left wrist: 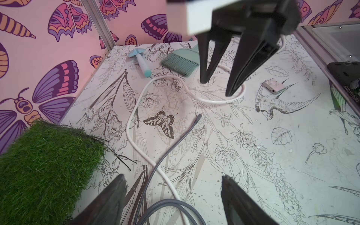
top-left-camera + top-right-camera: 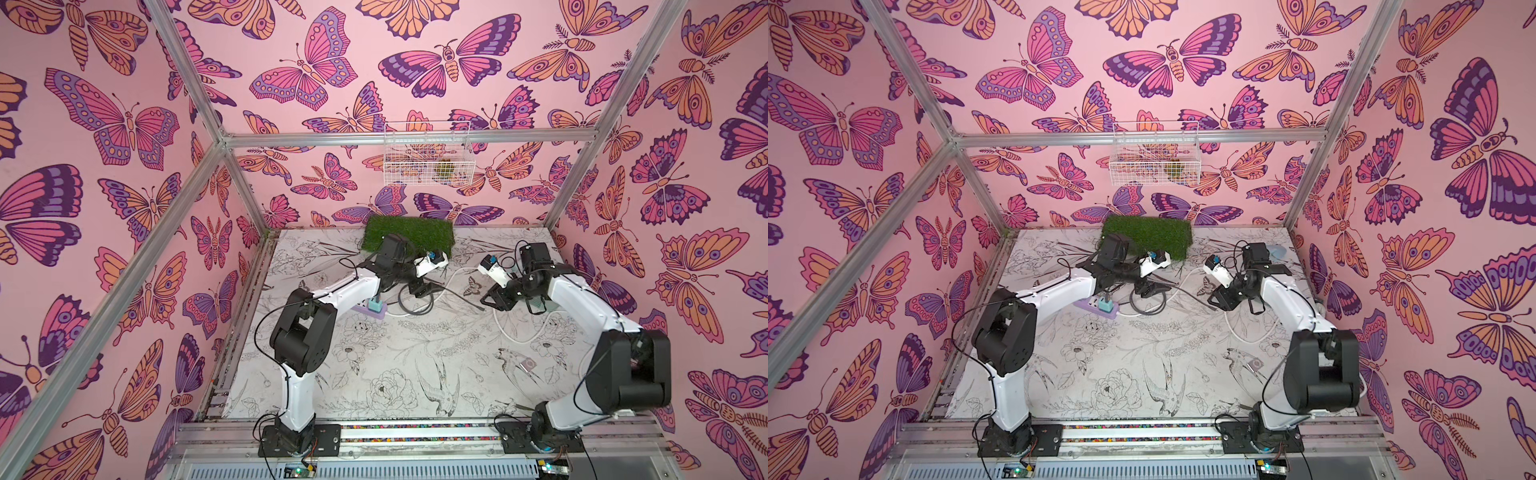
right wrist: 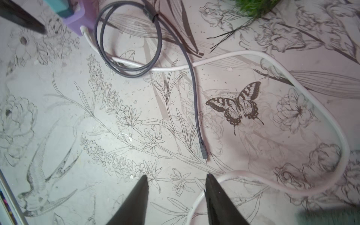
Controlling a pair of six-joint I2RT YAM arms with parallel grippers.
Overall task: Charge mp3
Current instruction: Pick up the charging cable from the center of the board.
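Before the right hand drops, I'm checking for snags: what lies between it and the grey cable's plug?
Only bare printed tabletop, as the right wrist view shows. The plug lies just ahead of the open right hand; a white cord curves past beside one finger.

Your two top views look down from high above the arm bases, facing the back wall, and both take in the whole table (image 2: 374, 365). Your left wrist camera sits low and close, looking across toward the right gripper (image 1: 218, 87). Your right wrist camera looks nearly straight down at close range. Both wrist views share the grey cable (image 3: 194, 101) and the printed butterfly (image 1: 161, 124).
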